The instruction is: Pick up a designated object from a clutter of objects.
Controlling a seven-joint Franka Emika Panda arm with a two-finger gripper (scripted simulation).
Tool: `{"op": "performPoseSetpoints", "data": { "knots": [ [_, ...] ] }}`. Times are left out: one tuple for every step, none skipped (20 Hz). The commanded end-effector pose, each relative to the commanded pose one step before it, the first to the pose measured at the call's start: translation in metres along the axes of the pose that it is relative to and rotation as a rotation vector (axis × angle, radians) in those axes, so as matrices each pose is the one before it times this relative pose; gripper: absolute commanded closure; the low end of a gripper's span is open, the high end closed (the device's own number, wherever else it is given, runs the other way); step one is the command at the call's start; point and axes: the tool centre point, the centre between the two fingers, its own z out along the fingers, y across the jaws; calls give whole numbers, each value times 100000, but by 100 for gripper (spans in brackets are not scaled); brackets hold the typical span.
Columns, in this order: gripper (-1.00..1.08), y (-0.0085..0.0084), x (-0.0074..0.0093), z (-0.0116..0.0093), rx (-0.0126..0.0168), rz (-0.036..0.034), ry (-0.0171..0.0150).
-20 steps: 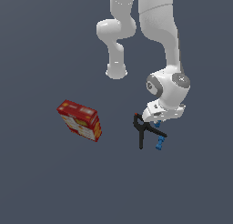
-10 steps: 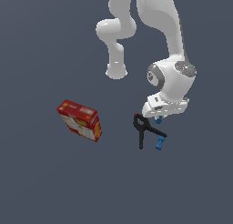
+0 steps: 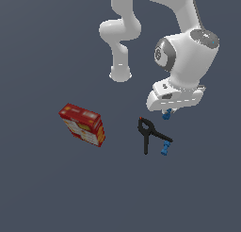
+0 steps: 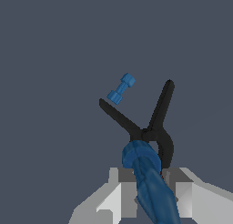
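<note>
Tool (image 4: 146,191) grips bolt (image 4: 148,177); clamp (image 3: 149,134) below (red box (image 3: 83,125) apart).

The exterior view looks down from high and far, taking in the whole arm. The wrist view sits close, looking past the gripper (image 4: 148,191). Both share the black clamp (image 3: 149,134) (image 4: 150,123).

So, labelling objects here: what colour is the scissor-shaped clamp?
Black all over; the clamp shows best in the wrist view.

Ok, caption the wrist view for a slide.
Gripper shut on the blue peg, above the black clamp and a second small blue piece.
</note>
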Motion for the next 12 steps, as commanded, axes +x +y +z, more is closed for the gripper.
{"op": "performPoseSetpoints", "data": {
  "knots": [
    [108,625,304,-2718,57,-46,-72],
    [108,248,146,-1058,47,-12,-4],
    [108,243,148,-1050,0,0,0],
    [108,242,150,-1045,0,0,0],
    [108,242,152,-1041,0,0,0],
    [108,241,154,-1037,0,0,0],
    [108,241,157,-1033,0,0,0],
    [108,241,160,-1029,0,0,0],
    [108,251,163,-1028,-31,36,11],
    [108,239,167,-1017,0,0,0],
    [108,228,164,-972,0,0,0],
    [108,221,159,-917,-55,41,10]
  ]
}}
